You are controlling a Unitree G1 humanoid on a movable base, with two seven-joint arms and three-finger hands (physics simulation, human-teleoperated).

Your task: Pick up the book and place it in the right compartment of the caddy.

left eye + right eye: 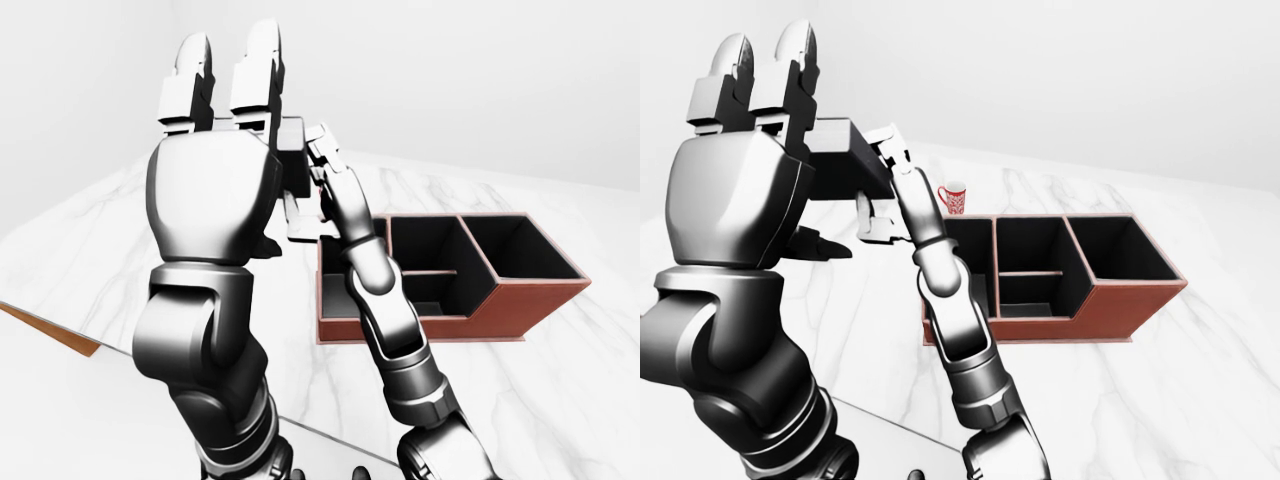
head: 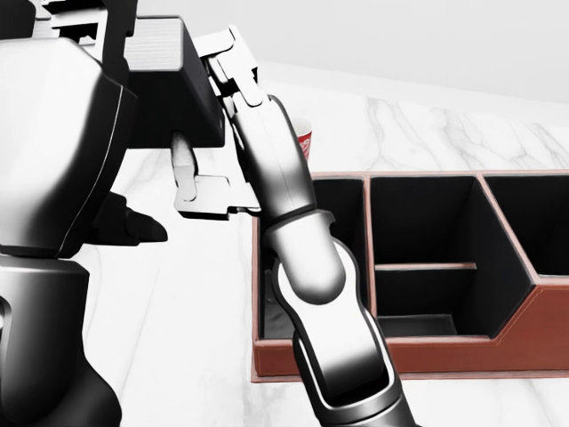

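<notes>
Both hands are raised above a white marble table (image 1: 1200,380), holding a dark book (image 1: 840,165) between them in the air, up and to the left of the caddy (image 1: 1140,300) in the right-eye view. The left hand (image 1: 745,110) fills the left of the view, its back to the camera, two fingers (image 1: 790,60) upright and side by side in front of the book. The right hand (image 2: 209,173) meets the book's right end; one finger (image 2: 185,160) lies under its lower edge (whether the fingers are truly pressed on the cover cannot be told). The reddish-brown caddy stands on the table with black compartments; its rightmost compartment (image 1: 1125,250) is the tall one. A white cup with red pattern (image 1: 953,197) stands just past the caddy's upper-left corner.
</notes>
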